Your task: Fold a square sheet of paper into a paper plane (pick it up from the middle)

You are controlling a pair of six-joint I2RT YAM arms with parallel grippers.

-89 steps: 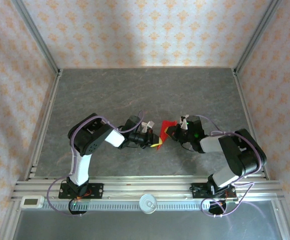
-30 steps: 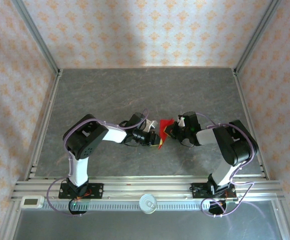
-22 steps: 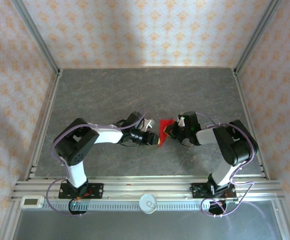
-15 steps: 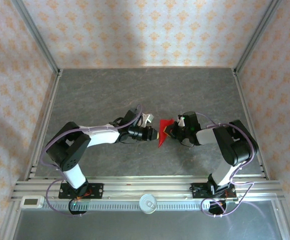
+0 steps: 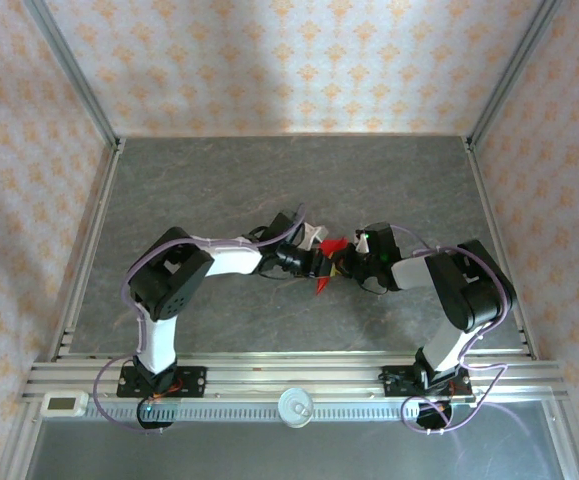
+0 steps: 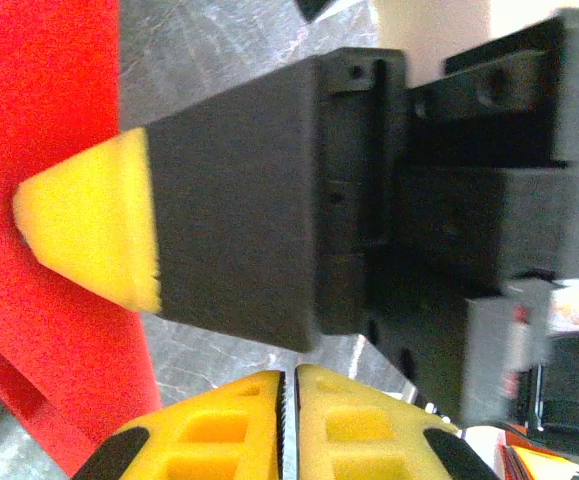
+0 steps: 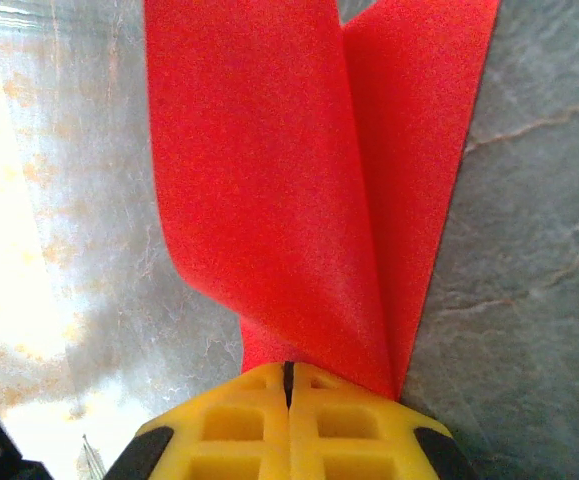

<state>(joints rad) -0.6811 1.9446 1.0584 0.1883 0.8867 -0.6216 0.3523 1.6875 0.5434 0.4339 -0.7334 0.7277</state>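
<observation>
2 tools meet at the creased red paper (image 7: 299,180) in the middle of the desk (image 5: 269,180), the right tool (image 7: 289,372) pinching its folded end and the left tool (image 6: 287,390) closed beside it, seemingly empty; mid-fold, the left likely needs a fresh hold on a flap.

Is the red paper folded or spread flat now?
Folded. In the right wrist view, the red paper shows two layers meeting at a crease, pinched in the shut right gripper.
</observation>
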